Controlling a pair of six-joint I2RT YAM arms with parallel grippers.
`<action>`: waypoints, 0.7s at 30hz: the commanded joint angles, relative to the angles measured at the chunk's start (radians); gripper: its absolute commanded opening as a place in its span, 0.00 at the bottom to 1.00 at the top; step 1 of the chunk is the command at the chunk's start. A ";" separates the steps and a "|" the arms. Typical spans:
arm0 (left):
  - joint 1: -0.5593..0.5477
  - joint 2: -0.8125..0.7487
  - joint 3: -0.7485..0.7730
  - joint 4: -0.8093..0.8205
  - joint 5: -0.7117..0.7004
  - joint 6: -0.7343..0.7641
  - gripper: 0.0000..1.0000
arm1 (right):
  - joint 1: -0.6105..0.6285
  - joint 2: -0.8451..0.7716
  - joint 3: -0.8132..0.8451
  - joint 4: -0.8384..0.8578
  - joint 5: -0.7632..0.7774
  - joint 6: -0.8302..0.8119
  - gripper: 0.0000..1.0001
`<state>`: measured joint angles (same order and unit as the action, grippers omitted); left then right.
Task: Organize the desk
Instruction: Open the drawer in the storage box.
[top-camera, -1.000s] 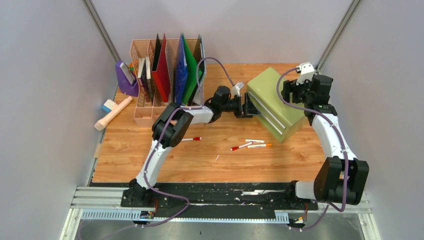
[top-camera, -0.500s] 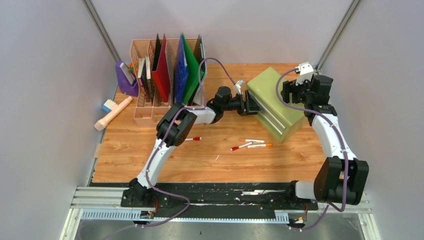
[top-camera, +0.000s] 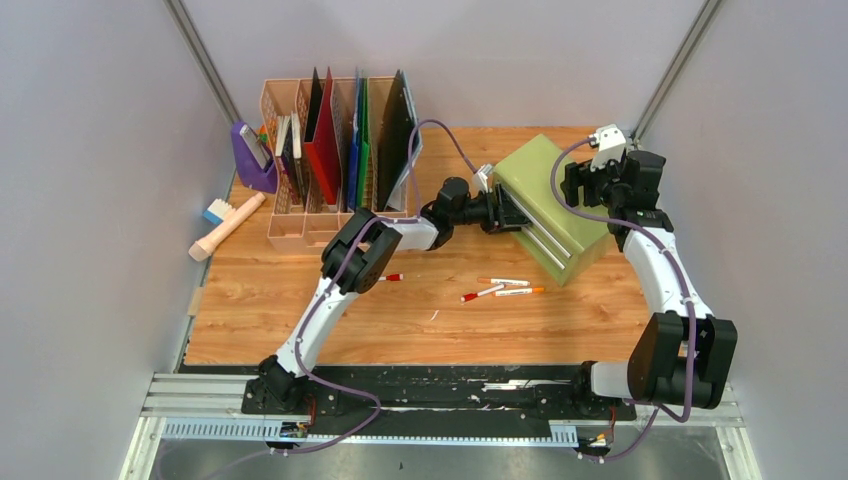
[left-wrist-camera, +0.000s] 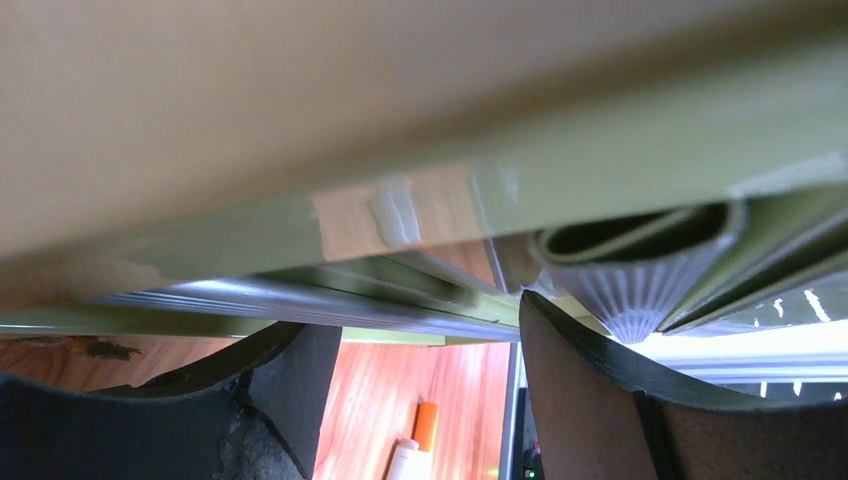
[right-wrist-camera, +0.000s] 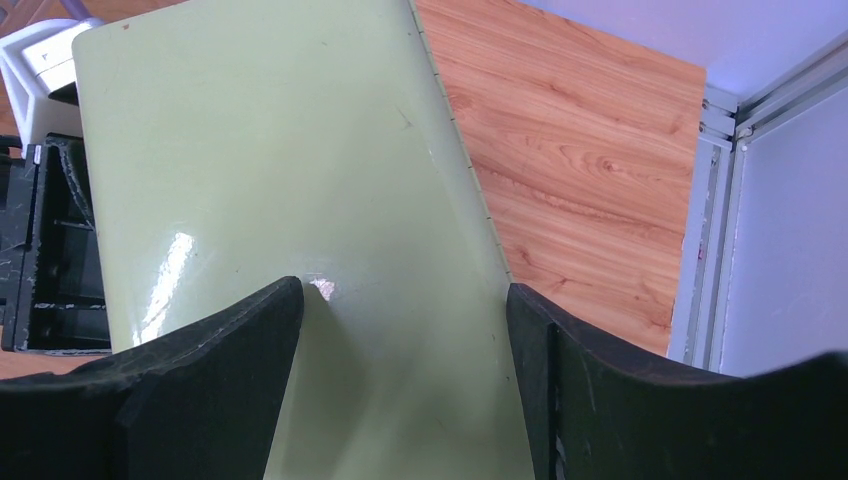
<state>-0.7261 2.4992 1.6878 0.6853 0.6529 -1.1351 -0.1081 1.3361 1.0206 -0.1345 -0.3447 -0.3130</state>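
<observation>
Left gripper (top-camera: 498, 212), jaws parted at the cabinet (right-wrist-camera: 280, 150) handle (left-wrist-camera: 630, 290), should clamp and pull next; right gripper (right-wrist-camera: 405, 290), spread, braces the top

On my desk (top-camera: 300, 330) I see the file rack (top-camera: 330, 180) at the back left, the drawer cabinet (top-camera: 555, 195) at the back right, loose pens (top-camera: 510, 283) lying mid-desk in front of both, and a brush (top-camera: 228, 225) at the left edge.

Desk (left-wrist-camera: 365, 400) largely hidden behind blurred green cabinet (left-wrist-camera: 600, 150)
</observation>
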 joint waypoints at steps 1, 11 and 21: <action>-0.017 0.051 0.031 -0.010 0.005 -0.045 0.72 | 0.001 0.009 -0.013 0.004 -0.054 0.005 0.75; -0.016 0.088 0.049 0.032 -0.005 -0.078 0.60 | 0.001 0.017 -0.013 -0.003 -0.091 0.009 0.75; -0.016 0.081 0.028 0.076 0.012 -0.113 0.36 | 0.001 0.029 -0.019 -0.005 -0.089 -0.010 0.75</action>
<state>-0.7242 2.5496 1.7176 0.7380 0.6636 -1.2160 -0.1139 1.3418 1.0195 -0.1219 -0.3775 -0.3210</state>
